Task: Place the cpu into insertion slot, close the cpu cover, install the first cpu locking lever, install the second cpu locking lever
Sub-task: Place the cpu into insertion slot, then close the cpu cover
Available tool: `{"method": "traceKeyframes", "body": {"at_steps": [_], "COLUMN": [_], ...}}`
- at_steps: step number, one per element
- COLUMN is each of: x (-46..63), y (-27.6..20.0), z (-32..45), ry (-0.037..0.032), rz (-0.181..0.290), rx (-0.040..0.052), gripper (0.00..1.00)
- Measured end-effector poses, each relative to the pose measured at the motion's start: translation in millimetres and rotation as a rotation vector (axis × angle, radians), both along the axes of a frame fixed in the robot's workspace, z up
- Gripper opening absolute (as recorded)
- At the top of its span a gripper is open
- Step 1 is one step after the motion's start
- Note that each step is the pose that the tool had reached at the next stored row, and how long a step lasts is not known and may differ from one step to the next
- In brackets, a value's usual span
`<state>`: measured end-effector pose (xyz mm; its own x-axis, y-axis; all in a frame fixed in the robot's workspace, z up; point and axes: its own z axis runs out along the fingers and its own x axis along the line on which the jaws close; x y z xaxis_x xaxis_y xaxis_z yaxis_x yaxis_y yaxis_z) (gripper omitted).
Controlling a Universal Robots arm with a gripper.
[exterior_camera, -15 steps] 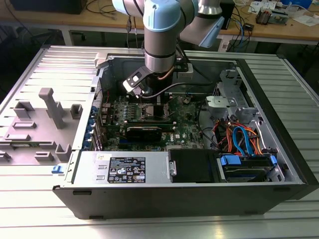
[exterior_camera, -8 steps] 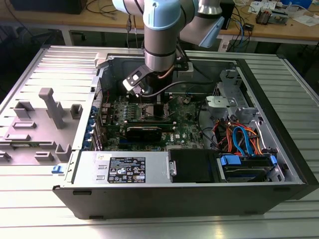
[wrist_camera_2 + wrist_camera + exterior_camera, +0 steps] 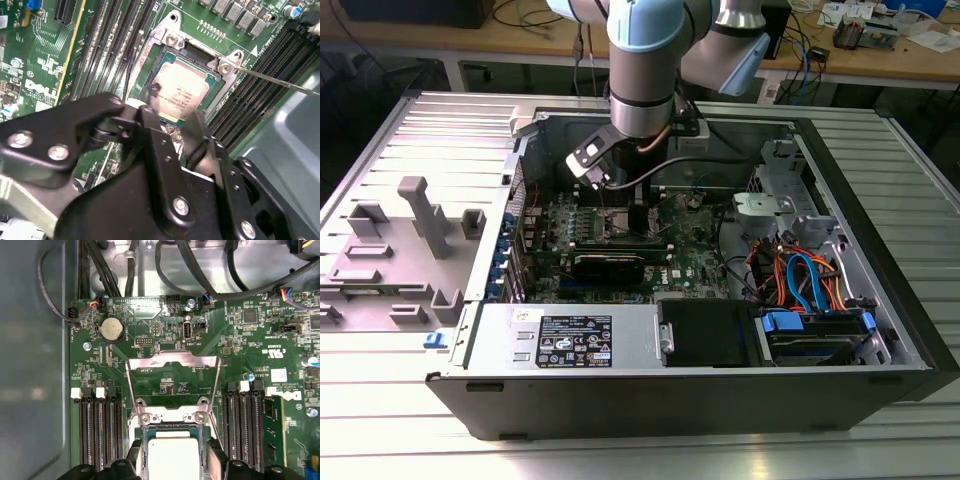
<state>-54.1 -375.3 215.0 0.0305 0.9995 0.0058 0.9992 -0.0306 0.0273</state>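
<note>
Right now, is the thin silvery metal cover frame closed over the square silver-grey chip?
No, in the first wrist view the silvery cover frame is swung open, away from the silver-grey chip, whose top is bare.

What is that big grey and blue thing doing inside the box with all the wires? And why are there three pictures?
That is a robot arm reaching into an open computer case that lies on a metal table. One picture comes from a camera standing off to the side. The two others come from cameras riding near the arm's wrist, so they look in from close up. The green board is the motherboard. At the arm's end is its gripper, a kind of black hand. It is right at the cpu, a small silvery square chip sitting in its insertion slot. The cpu cover, a thin metal frame, is flipped open, not closed yet.
</note>
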Motion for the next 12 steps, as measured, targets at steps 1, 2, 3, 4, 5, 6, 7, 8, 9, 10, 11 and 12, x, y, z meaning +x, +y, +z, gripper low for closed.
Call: {"method": "traceKeyframes", "body": {"at_steps": [1, 2, 3, 4, 5, 6, 7, 8, 9, 10, 11, 12], "x": [-6.9, -7.6, -7.6, -7.6, -7.6, -7.7, -7.7, -7.7, -7.7, -7.7, -7.8, -8.0], "y": [0.0, 0.0, 0.0, 0.0, 0.0, 0.0, 0.0, 0.0, 0.0, 0.0, 0.0, 0.0], "z": [0.1, 0.1, 0.1, 0.1, 0.1, 0.1, 0.1, 0.1, 0.1, 0.1, 0.1, 0.1], "ry": [0.0000, 0.0000, 0.0000, 0.0000, -0.0001, 0.0000, -0.0001, 0.0000, 0.0000, -0.0001, 0.0000, -0.0001], "rz": [0.000, 0.000, 0.000, 0.000, 0.000, 0.000, 0.000, 0.000, 0.000, 0.000, 0.000, 0.000], "rx": [0.0000, 0.0000, 0.0000, 0.0000, 0.0000, -0.0001, 0.0000, 0.0000, 0.0000, 0.0000, 0.0000, 0.0001], "gripper": [0.30, 0.24, 0.24, 0.18, 0.11, 0.11, 0.11, 0.11, 0.11, 0.11, 0.11, 0.11]}}
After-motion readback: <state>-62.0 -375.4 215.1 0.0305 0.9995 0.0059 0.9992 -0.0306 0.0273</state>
